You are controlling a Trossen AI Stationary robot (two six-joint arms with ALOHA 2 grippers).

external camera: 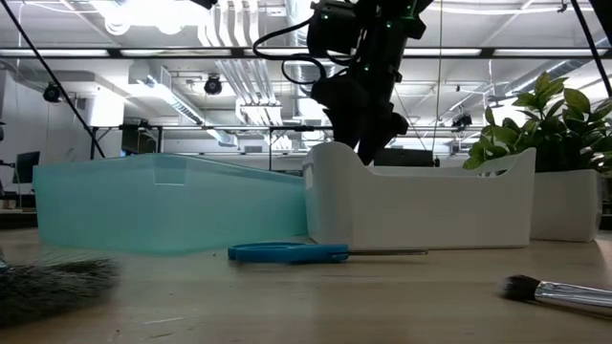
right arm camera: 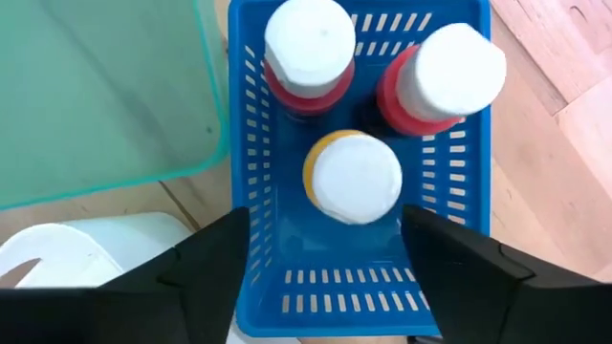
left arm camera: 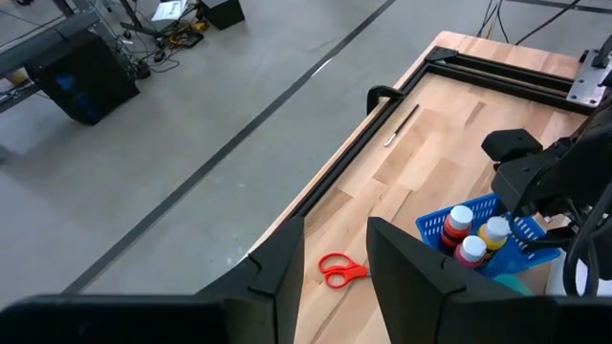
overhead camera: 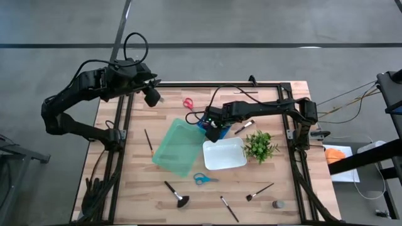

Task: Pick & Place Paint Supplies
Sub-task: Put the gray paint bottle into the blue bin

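Observation:
A blue slotted basket (right arm camera: 359,277) stands on the table between the teal bin (overhead camera: 179,147) and the far rail. Three white-capped paint bottles stand upright in it: two red (right arm camera: 308,48) and one yellow (right arm camera: 352,177). My right gripper (right arm camera: 325,225) hangs open just above the basket, pointing steeply down, its fingers on either side of the yellow bottle's near side and clear of it. My left gripper (left arm camera: 335,229) is held high over the table's far left edge, open and empty. Red scissors (left arm camera: 342,269) lie flat below it.
A white tray (overhead camera: 224,154) and a leafy plant (overhead camera: 259,145) sit right of the bin. Blue scissors (overhead camera: 202,179) and several brushes (overhead camera: 177,194) lie near the front edge, one brush (overhead camera: 149,139) left of the bin and one (overhead camera: 245,127) by the basket.

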